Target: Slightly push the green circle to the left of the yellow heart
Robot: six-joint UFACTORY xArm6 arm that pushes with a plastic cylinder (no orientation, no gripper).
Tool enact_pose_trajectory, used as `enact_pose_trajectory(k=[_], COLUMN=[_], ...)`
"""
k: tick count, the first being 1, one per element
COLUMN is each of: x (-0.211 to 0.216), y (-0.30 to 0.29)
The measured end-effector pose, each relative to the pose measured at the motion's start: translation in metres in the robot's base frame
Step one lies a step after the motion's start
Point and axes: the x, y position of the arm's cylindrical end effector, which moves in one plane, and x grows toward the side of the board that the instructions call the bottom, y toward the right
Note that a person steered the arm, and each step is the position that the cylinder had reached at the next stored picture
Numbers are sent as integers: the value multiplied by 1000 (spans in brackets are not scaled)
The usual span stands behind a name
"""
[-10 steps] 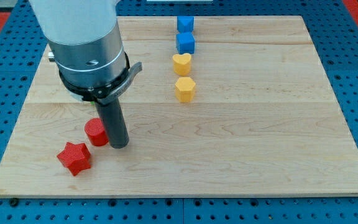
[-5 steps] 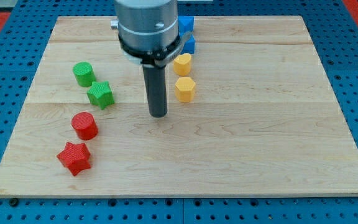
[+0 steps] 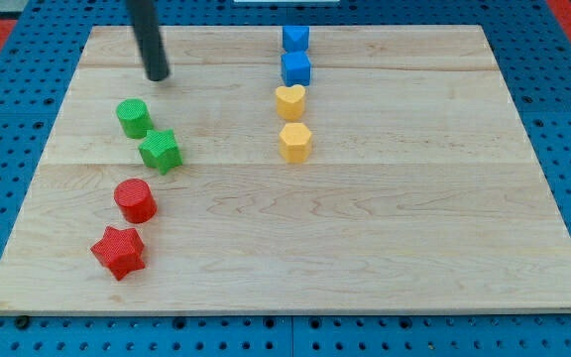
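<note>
my tip [image 3: 158,75] near the board's top-left, just above the green circle [image 3: 133,118], not touching, plain rod so no grip state to tell, open wood between the circle and yellow heart [image 3: 289,101] well to its right, green star [image 3: 161,152] just below-right of the circle

Only the rod shows: a straight, round, dark grey bar (nearly black), smooth and plain, with a faint sheen along one side, ending in my tip [image 3: 158,76], blunt and flat-cut.
</note>
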Motion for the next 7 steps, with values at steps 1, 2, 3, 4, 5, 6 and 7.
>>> enact_pose_trajectory(k=[1,2,3,4,5,6,7], x=[52,90,106,90,77,81,52], y=[-49,-69,-27,15,22,0,-18])
